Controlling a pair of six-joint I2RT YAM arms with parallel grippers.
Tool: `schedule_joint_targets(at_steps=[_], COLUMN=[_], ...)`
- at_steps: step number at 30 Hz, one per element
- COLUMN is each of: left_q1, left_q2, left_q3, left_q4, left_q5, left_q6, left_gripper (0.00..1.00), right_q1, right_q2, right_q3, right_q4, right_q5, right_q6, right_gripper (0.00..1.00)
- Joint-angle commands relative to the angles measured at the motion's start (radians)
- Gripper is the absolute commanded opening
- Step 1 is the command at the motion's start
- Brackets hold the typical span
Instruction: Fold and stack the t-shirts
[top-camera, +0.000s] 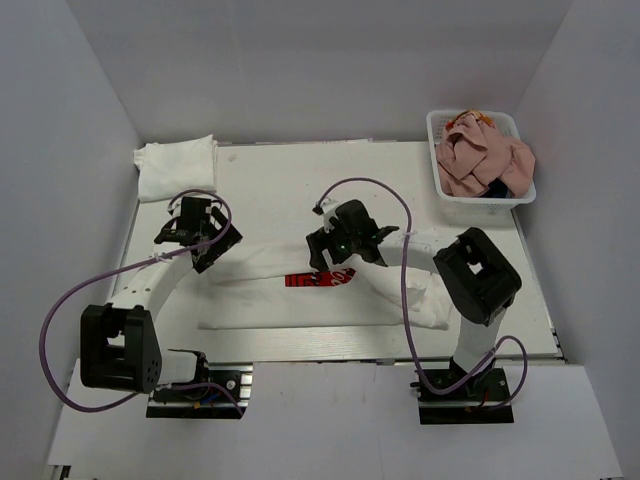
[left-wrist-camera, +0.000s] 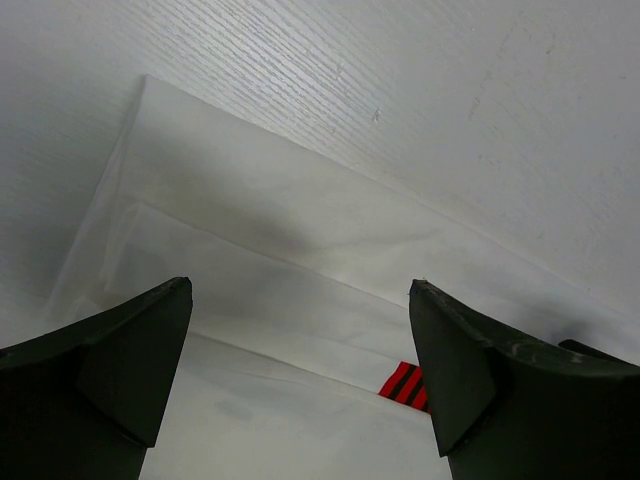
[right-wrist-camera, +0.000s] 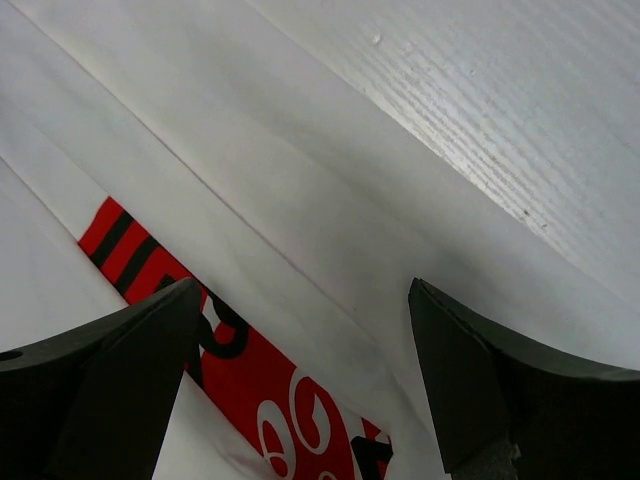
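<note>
On the near half of the white table (top-camera: 270, 170): a white cloth t-shirt (top-camera: 290, 305) lies stretched sideways between the two arms. A layer is folded over it, so only a narrow strip of its red print (top-camera: 318, 279) shows.
Left gripper (top-camera: 208, 245): spread wide and holding nothing. In its own view the left gripper (left-wrist-camera: 300, 290) hangs over the shirt's folded left end (left-wrist-camera: 250, 220), with a scrap of the red print (left-wrist-camera: 405, 385) just beside the right-hand finger (left-wrist-camera: 470, 370).
Right gripper (top-camera: 338, 256): also wide apart and empty. In its wrist view the right gripper (right-wrist-camera: 305, 290) hangs over the cloth (right-wrist-camera: 200, 150), and the red print (right-wrist-camera: 250, 380) runs diagonally under the left-hand finger (right-wrist-camera: 120, 370).
Hard to make out: whether either pair of fingertips touches the cloth cannot be told. The right arm covers the shirt's right end in the top view. Most of the print is tucked under the fold, and its lettering is cut off.
Far left corner: a pile of plain white folded t-shirts (top-camera: 175, 167) lies well apart from the spread shirt.
Far right corner: a white plastic mesh basket (top-camera: 442, 122) holds a crumpled pink t-shirt (top-camera: 478, 158) heaped above the rim. A bit of navy cloth (top-camera: 500, 187) shows at the near right, mostly buried under the pink.
</note>
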Motion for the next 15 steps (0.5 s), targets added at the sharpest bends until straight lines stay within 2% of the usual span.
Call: schedule_joint_targets(at_steps=[1, 6, 9, 15], left_q1=[-0.003, -0.003, -0.003, -0.003], left_q2=[-0.008, -0.008, 0.003, 0.014], left_q3=[0.03, 0.058, 0.047, 0.038], left_q4=[-0.011, -0.022, -0.011, 0.01], left_q5=[-0.015, -0.052, -0.039, -0.029], left_q6=[0.009, 0.009, 0.009, 0.018], left_gripper=[0.99, 0.99, 0.99, 0.99], right_q1=[0.02, 0.06, 0.081, 0.117], right_q2=[0.016, -0.094, -0.188, -0.312], right_q3=[-0.018, -0.099, -0.175, -0.282], right_q4=[0.02, 0.006, 0.02, 0.008], right_q5=[0.006, 0.001, 0.037, 0.009], right_q6=[-0.03, -0.035, -0.001, 0.039], right_gripper=[0.9, 0.9, 0.9, 0.9])
